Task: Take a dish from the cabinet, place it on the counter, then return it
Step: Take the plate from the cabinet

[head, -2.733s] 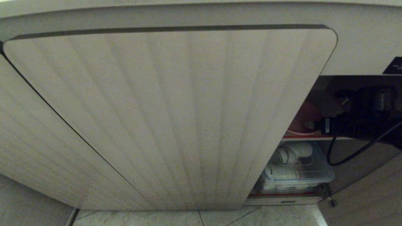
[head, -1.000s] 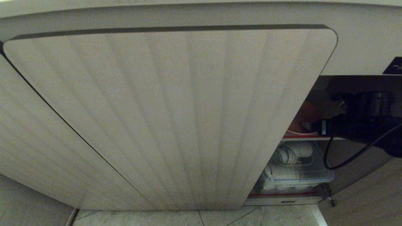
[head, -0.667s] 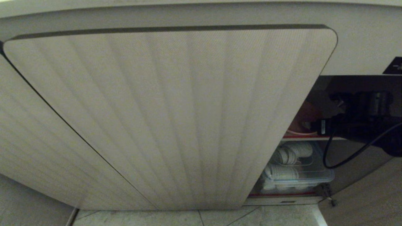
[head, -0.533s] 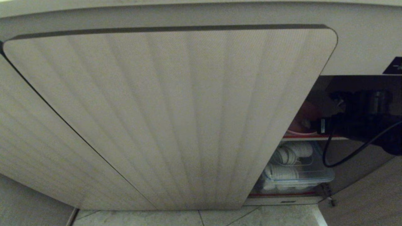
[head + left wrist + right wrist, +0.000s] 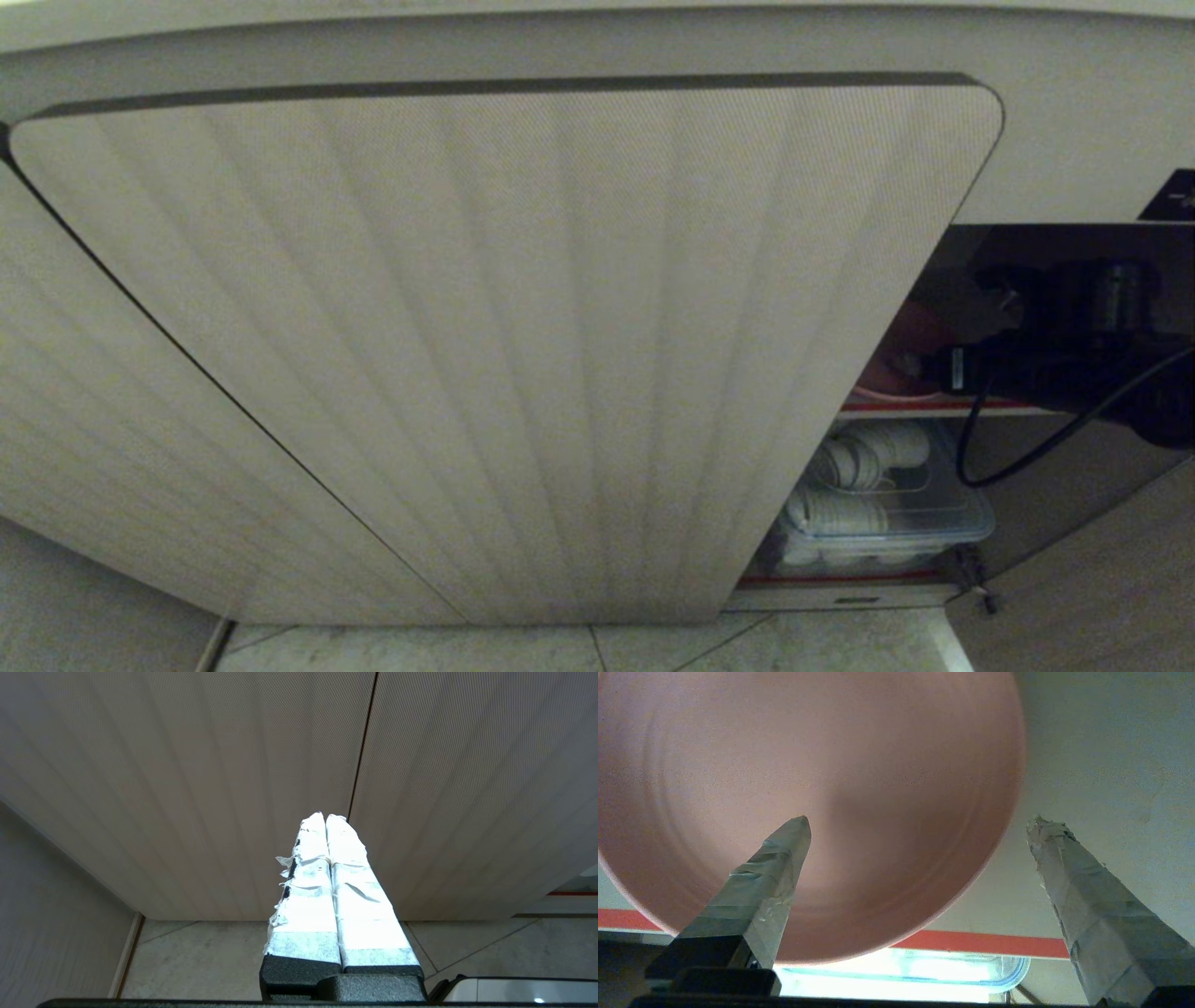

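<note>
The pink dish (image 5: 808,765) lies on the red-edged shelf (image 5: 994,942) inside the cabinet (image 5: 523,345). In the head view only a sliver of the dish (image 5: 887,373) shows past the fluted door. My right arm (image 5: 1074,355) reaches into the opening. My right gripper (image 5: 920,820) stands wide open: one taped finger (image 5: 775,872) is over the dish's face, the other (image 5: 1083,896) is over bare shelf, and the dish's rim lies between them. My left gripper (image 5: 325,815) is shut on nothing, parked before the closed doors. The counter is out of view.
A clear plastic box (image 5: 878,504) of white dishes sits on the lower shelf, below the red edge. The box (image 5: 901,975) also shows under the dish's rim. A black cable (image 5: 1018,467) hangs from my right arm. Floor tiles (image 5: 210,952) run along the cabinet's base.
My right arm has crept a little to the left, further towards the dish. Its gripper has stayed wide open. The left arm has not moved.
</note>
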Robot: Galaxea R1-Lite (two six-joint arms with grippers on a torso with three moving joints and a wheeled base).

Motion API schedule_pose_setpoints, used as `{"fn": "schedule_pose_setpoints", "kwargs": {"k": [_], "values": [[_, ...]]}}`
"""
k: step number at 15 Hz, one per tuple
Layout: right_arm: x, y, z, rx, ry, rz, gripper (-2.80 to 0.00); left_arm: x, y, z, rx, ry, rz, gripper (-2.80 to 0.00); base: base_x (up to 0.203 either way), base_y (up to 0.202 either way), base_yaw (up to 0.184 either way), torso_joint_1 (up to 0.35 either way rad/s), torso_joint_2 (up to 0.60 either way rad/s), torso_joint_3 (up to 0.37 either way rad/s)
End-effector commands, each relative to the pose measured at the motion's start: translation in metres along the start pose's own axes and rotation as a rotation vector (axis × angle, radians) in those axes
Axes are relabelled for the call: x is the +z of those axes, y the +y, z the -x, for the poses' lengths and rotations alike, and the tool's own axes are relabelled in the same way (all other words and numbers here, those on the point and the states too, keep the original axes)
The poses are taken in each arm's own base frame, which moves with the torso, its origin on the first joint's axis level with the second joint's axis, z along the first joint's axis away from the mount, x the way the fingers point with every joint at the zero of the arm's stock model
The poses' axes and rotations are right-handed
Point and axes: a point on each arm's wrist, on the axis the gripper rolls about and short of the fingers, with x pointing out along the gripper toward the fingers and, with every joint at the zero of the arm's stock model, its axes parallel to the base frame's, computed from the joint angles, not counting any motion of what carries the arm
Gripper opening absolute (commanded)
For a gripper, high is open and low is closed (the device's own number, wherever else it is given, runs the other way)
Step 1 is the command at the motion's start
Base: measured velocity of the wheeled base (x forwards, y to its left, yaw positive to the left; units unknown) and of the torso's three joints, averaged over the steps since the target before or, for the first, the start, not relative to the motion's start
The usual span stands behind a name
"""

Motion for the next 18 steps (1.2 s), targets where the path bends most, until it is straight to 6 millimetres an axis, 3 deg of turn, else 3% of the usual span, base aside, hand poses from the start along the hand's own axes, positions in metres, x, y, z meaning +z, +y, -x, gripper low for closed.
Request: {"fn": "schedule_pose_setpoints", "kwargs": {"k": [1, 18], "values": [[0.0020, -0.0006, -0.0010, 0.001, 0.012, 0.000, 0.00, 0.0000, 0.0000, 0.0000, 0.000, -0.001, 0.000, -2.80, 0.000, 0.000, 0.000, 0.000, 0.00, 0.000], [-0.0002, -0.0007, -0.0078, 0.008, 0.092, -0.007, 0.00, 0.0000, 0.0000, 0.0000, 0.000, -0.001, 0.000, -2.80, 0.000, 0.000, 0.000, 0.000, 0.00, 0.000]]}}
